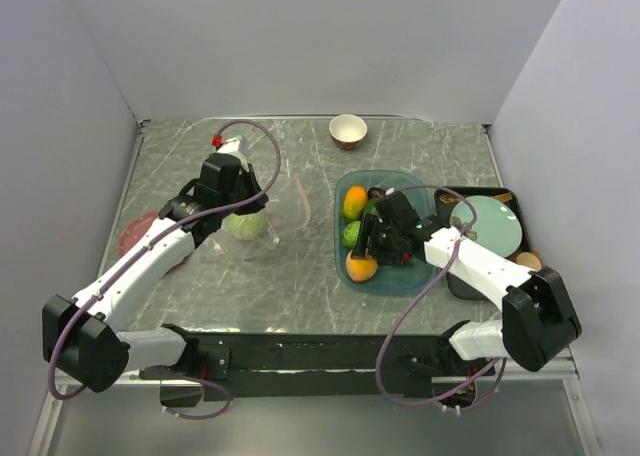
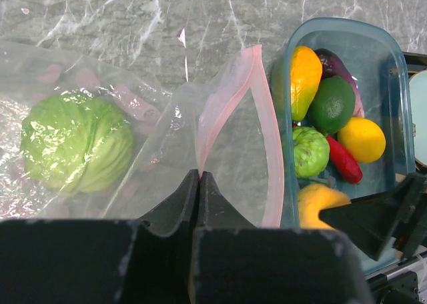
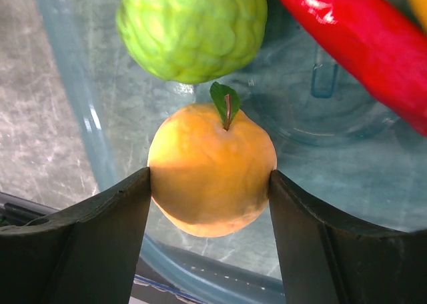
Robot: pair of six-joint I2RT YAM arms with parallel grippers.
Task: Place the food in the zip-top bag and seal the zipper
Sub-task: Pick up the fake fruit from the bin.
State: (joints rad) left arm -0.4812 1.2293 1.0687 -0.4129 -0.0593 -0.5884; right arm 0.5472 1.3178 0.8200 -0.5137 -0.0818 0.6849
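Note:
The clear zip-top bag [image 1: 268, 219] lies left of centre with the green cabbage [image 1: 245, 223] inside it [image 2: 77, 143]. My left gripper [image 2: 199, 173] is shut on the bag's mouth edge at the pink zipper [image 2: 267, 117], holding the mouth open. The teal tray [image 1: 345, 191] holds the other food: oranges, an avocado [image 2: 331, 104], a mango [image 2: 361, 139], a red chili [image 3: 353, 44], a bumpy green fruit [image 3: 190, 27] and a purple eggplant [image 2: 337, 64]. My right gripper [image 3: 210, 177] is shut on an orange [image 3: 211, 167] at the tray's near end [image 1: 361, 266].
A cream-and-brown bowl [image 1: 348, 130] stands at the back. A black tray [image 1: 505, 196] with a pale green plate [image 1: 487, 226] sits right of the teal tray. A dark pink disc [image 1: 140, 231] lies under the left arm. White walls close in the table.

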